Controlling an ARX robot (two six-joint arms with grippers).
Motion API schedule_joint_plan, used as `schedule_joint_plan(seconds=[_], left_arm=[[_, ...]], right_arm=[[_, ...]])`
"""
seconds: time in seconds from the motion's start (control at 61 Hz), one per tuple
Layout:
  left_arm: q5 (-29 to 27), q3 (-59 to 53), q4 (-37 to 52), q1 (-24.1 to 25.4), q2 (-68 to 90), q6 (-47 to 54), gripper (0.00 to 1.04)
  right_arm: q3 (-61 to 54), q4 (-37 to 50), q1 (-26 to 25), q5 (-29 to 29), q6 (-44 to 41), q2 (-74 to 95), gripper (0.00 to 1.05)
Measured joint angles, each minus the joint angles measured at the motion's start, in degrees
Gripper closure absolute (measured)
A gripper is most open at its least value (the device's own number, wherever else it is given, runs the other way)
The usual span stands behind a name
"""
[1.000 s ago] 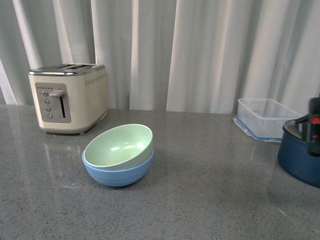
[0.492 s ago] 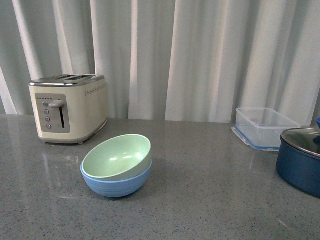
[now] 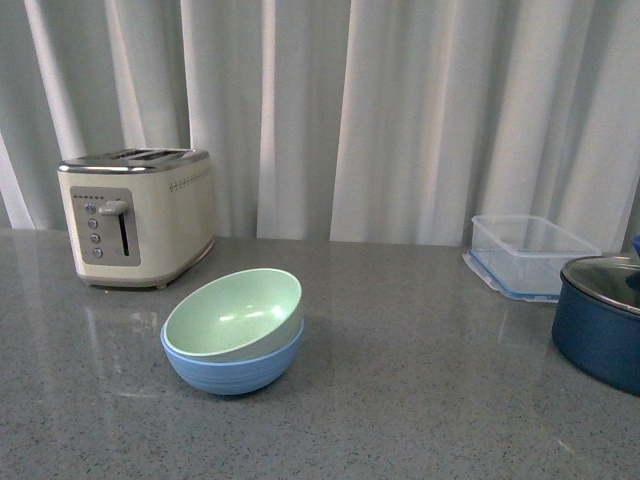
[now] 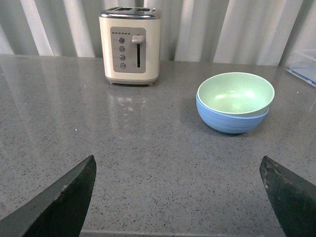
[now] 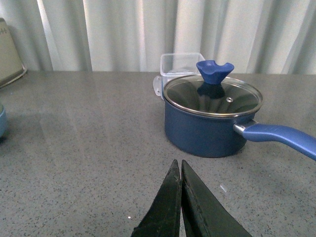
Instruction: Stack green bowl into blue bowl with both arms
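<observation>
The pale green bowl sits nested inside the light blue bowl, tilted a little, on the grey counter in the front view. The left wrist view shows the same pair, green bowl in blue bowl, well beyond my left gripper, which is open with nothing between its fingers. My right gripper is shut and empty over bare counter, short of the navy pot. A sliver of the blue bowl shows at that view's edge. Neither arm appears in the front view.
A cream toaster stands at the back left. A clear plastic container sits at the back right, with a dark navy lidded pot in front of it. The pot's long blue handle sticks out sideways. White curtains hang behind.
The right arm, visible at the right edge a second ago, has left the front view. The view shifted slightly at first, then held still. The bowls stay nested.
</observation>
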Motion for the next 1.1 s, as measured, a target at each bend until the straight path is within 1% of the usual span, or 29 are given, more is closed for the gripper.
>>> schedule_joint_plan(seconds=[0.033,0.164,0.41,0.787,1.049,1.098], left_arm=[[0.0,0.0,0.0,0.0,0.0,0.0,0.07],[0.02,0.0,0.0,0.0,0.0,0.0,0.07],[0.0,0.0,0.0,0.0,0.0,0.0,0.07],[0.0,0.0,0.0,0.0,0.0,0.0,0.07],[0.0,0.0,0.0,0.0,0.0,0.0,0.07],[0.02,0.0,0.0,0.0,0.0,0.0,0.07]], right_arm=[[-1.07,0.22,0.0,0.0,0.0,-0.94,1.04],[-1.66,-5.92,0.0,-0.02,-0.02,-7.39,1.04],[-1.68,-14.36,0.0,-0.02,-0.02,-16.35,1.04],[-1.68,-22.58,0.0,-0.02,-0.02,-24.68,1.04],[-1.68,-26.51,-0.02,-0.02,-0.02,-28.59,1.04],[-1.64,-31.61,0.0,-0.04,-0.02,-32.3,1.04]])
